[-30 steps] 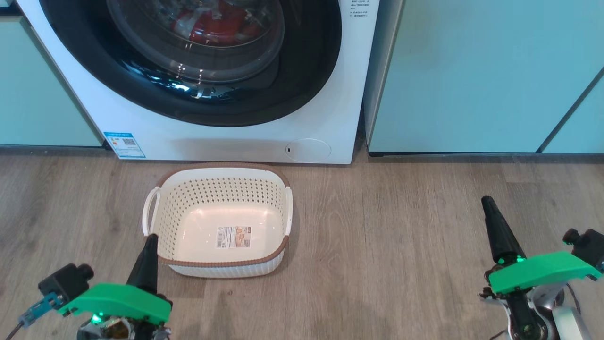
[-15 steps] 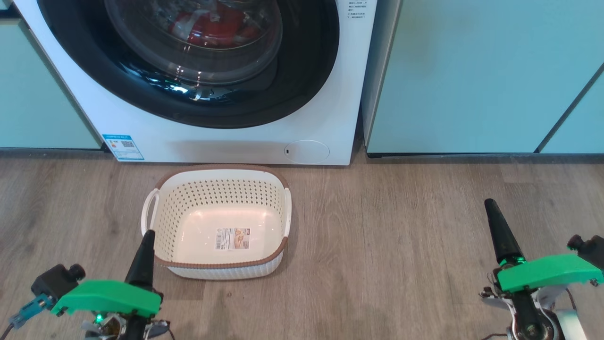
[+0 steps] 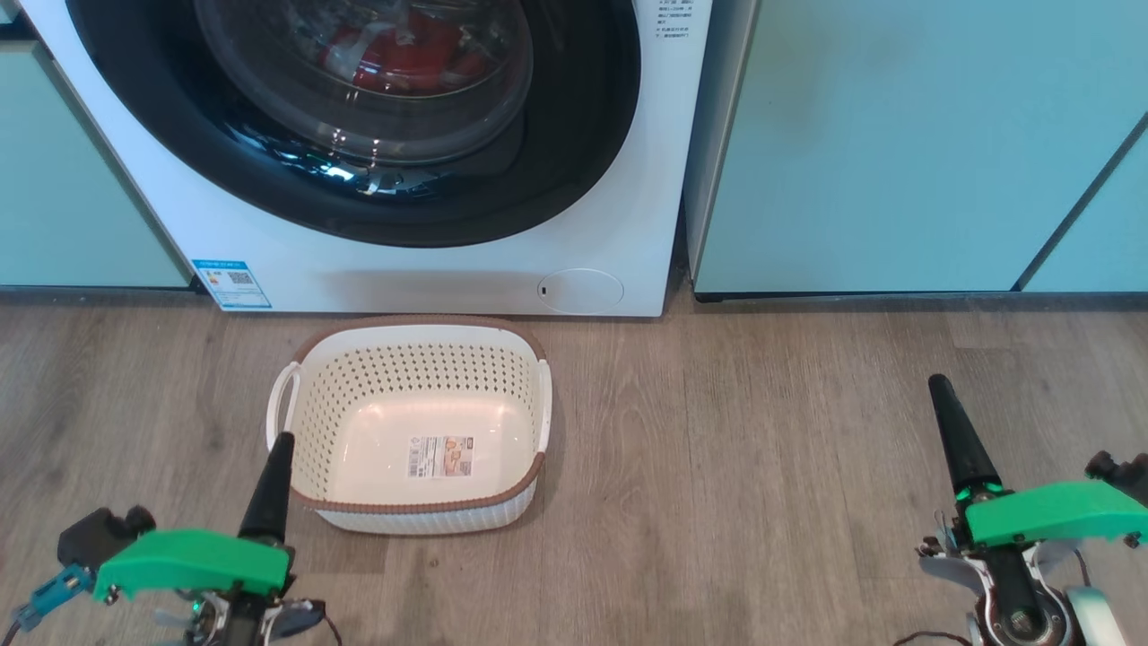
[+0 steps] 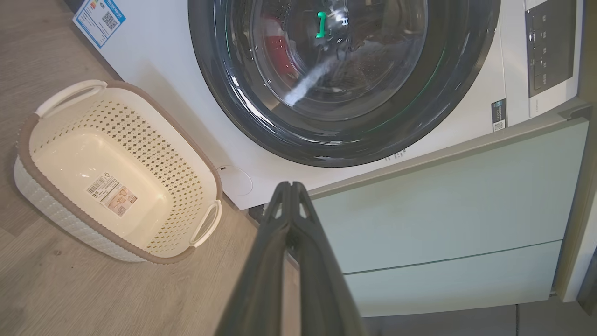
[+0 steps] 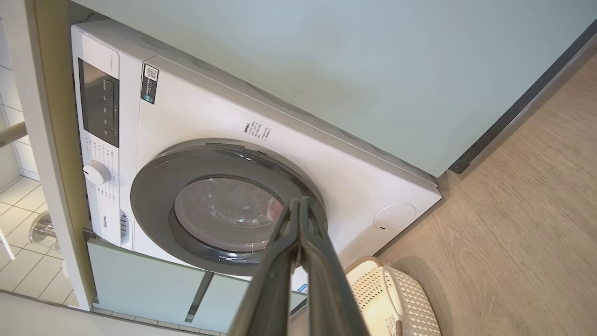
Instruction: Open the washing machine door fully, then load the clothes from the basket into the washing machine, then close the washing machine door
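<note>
As the washing machine door (image 3: 574,152) is seen shut and the basket (image 3: 421,507) bare, only a latch check is judged needed. The left gripper (image 3: 280,449) and right gripper (image 3: 942,395) are pinched together, empty.

Bright, even, diffuse light is filling every view, keeping colours clean and shadows soft. The glossy ring and glass of the washing machine door (image 3: 574,135) are throwing back white streaks and greenish glints, strongest along the lower curve of the glass. Below the door, the basket (image 3: 421,516) is catching a pale sheen on its bottom and laying a faint, soft-edged shadow on the floor (image 3: 762,449). The head view is rendering everything sharply. In the wrist views the wide lens is slightly bowing the cabinet (image 4: 443,196) edges beside the door, and the left pincer (image 4: 290,186) and right pincer (image 5: 301,201) are blurring close to the lens.
</note>
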